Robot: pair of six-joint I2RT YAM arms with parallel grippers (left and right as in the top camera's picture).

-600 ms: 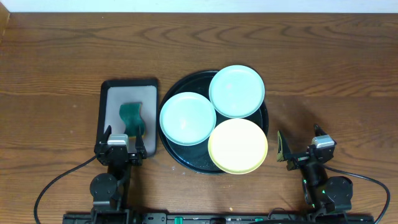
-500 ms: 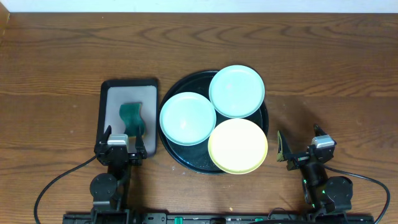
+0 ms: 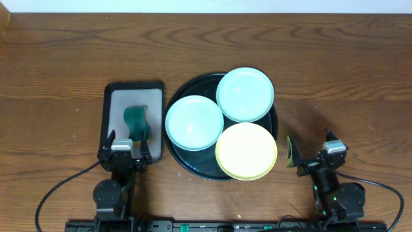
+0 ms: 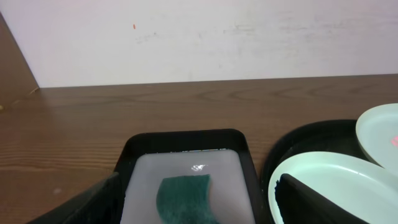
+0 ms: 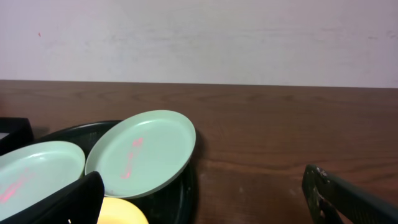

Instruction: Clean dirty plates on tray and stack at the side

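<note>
The round black tray [image 3: 182, 96] sits mid-table and holds three plates: a mint-blue plate [image 3: 194, 122] at left, a mint-blue plate [image 3: 244, 94] at back right, and a pale yellow plate [image 3: 246, 151] at front right. Pink smears show on both mint plates in the right wrist view [image 5: 142, 152]. My left gripper [image 3: 124, 153] is open at the near end of the rectangular tray, its fingers flanking the sponge [image 4: 185, 198]. My right gripper [image 3: 309, 156] is open and empty above bare wood right of the round tray [image 5: 180, 186].
A black-rimmed rectangular tray [image 3: 113, 96] with a grey-white inside lies left of the round tray and holds a dark green sponge [image 3: 134, 122]. Bare wooden table lies right of the round tray. A white wall runs along the table's far edge.
</note>
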